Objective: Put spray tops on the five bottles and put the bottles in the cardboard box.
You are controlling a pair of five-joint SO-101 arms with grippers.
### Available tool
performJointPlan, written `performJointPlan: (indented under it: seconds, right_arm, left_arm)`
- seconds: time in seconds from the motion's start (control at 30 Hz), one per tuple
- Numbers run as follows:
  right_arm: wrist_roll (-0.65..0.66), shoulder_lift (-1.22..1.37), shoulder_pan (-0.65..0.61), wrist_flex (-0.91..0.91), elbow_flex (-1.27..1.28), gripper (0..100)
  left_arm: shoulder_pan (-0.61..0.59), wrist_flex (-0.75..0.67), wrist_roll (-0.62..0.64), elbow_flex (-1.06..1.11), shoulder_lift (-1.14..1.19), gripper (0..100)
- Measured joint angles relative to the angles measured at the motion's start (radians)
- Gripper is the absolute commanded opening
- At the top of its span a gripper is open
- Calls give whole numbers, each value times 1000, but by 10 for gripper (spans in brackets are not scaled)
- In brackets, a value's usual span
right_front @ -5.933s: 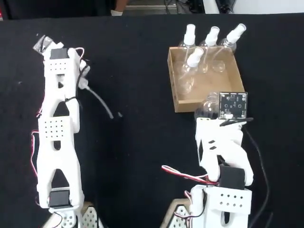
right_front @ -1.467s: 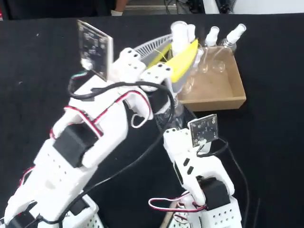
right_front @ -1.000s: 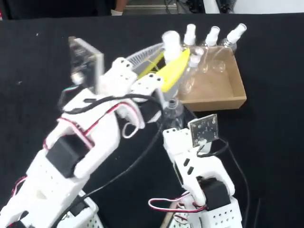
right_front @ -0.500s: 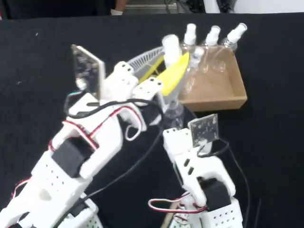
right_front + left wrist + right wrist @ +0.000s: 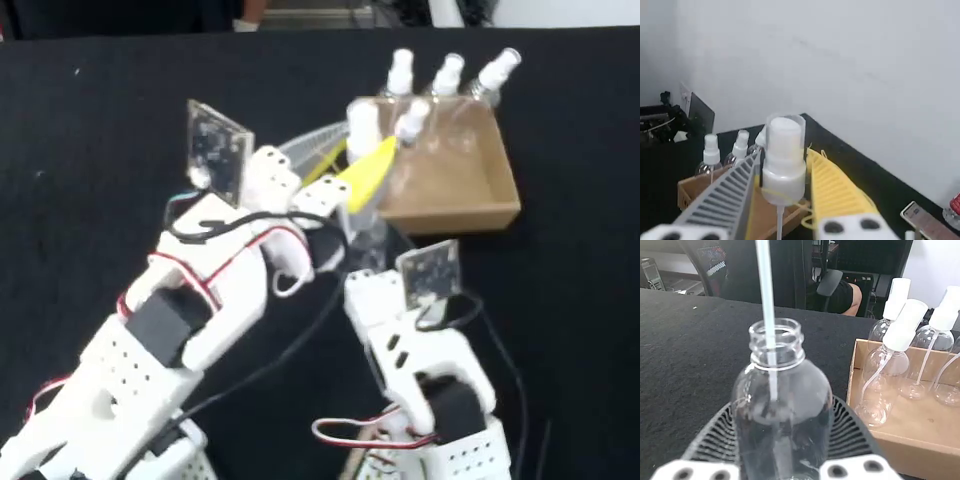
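Black cloth covers the table (image 5: pixel 80 150), and near its middle a clear, uncapped bottle (image 5: pixel 782 410) stands upright, clasped at the belly by the right gripper (image 5: pixel 785 440), one ribbed finger on either side. The right wrist view shows the bottle's threaded open neck and a thin white tube (image 5: pixel 766 305) coming straight down through it into the body.

That tube hangs from the spray top (image 5: pixel 784 160), a white collar under a clear cap. The left wrist view shows the left gripper (image 5: pixel 783 172) clenched on it, a grey finger on one side and a yellow one on the other. The high view places this top (image 5: pixel 363 125) above the bottle (image 5: pixel 368 240), not seated on the neck, with the left arm leaning across from the left of the table.

Just beyond the bottle sits the box (image 5: pixel 455 205), open and shallow. Four capped bottles (image 5: pixel 900 325) stand in it: three along the far wall and one nearer the front. Each is clear with a white top, and the right wrist view shows their tubes curving down inside.
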Motion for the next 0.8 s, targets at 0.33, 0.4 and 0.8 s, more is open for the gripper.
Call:
performJointPlan:
  seconds: [0.33, 0.4, 0.8]
  right_arm:
    - [2, 0, -2, 0, 0, 11]
    - [2, 0, -3, 0, 0, 11]
    - [0, 0, -2, -2, 0, 11]
  left_arm:
    - [-37, 26, 2, 104, 2, 170]
    - [-43, 26, 3, 140, 2, 245]
    - [-63, 26, 153, 187, -72, 277]
